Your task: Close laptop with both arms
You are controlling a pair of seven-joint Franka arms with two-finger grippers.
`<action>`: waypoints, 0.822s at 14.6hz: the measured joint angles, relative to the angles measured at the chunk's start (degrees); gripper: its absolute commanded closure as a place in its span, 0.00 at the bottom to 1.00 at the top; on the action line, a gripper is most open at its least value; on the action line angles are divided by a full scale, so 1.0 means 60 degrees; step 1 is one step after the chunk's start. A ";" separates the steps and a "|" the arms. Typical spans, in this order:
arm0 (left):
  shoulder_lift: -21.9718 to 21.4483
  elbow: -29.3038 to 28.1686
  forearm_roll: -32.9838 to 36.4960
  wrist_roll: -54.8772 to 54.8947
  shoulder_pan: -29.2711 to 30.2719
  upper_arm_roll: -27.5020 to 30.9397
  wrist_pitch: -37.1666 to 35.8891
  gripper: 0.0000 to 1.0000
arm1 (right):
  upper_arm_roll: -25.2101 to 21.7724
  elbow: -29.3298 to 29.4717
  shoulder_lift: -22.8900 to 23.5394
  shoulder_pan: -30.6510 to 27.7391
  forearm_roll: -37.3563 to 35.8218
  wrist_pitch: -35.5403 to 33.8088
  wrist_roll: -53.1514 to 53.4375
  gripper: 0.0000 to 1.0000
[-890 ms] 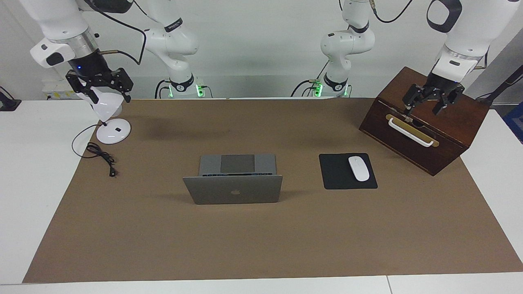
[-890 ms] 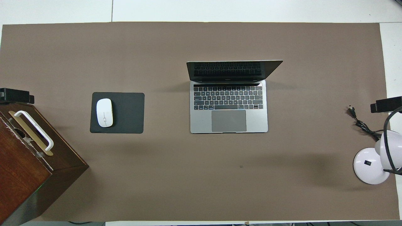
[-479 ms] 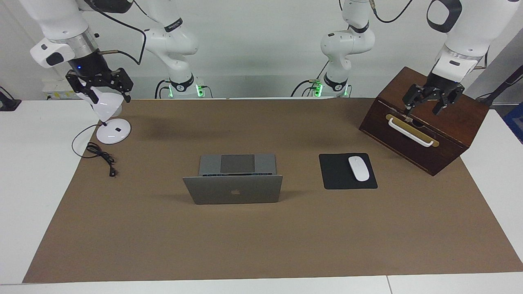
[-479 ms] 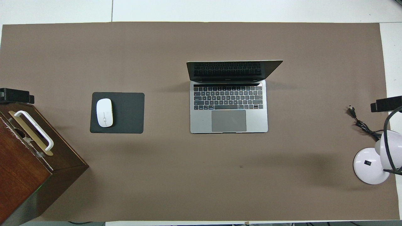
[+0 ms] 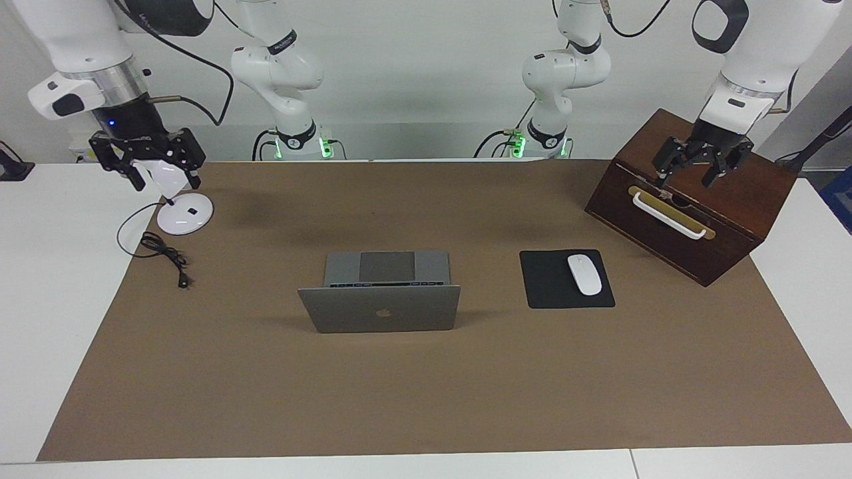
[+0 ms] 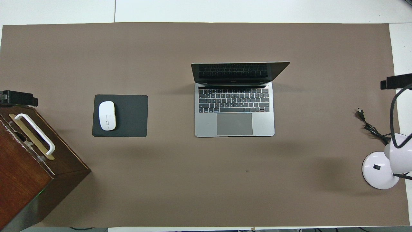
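Midway along the desk, between its two ends, the laptop [image 5: 379, 307] is standing open; its thin, stiff, fragile lid is wanting gentle pushes at both top corners. Left gripper [image 5: 695, 166] and right gripper [image 5: 148, 159] are hanging spread apart over opposite ends.

The light is bright and even, coming from above. Soft blurry shadows lie on the brown worktop [image 5: 426, 392] close to the robots. A thin shadow sits beside the laptop [image 6: 234, 100]. Both pictures are sharp, with no glare.
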 measured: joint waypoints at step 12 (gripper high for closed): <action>-0.0002 -0.0004 0.0000 -0.0002 -0.0029 -0.0017 0.0004 1.00 | 0.0363 0.5711 0.5921 0.0191 0.0027 0.1241 0.0398 1.00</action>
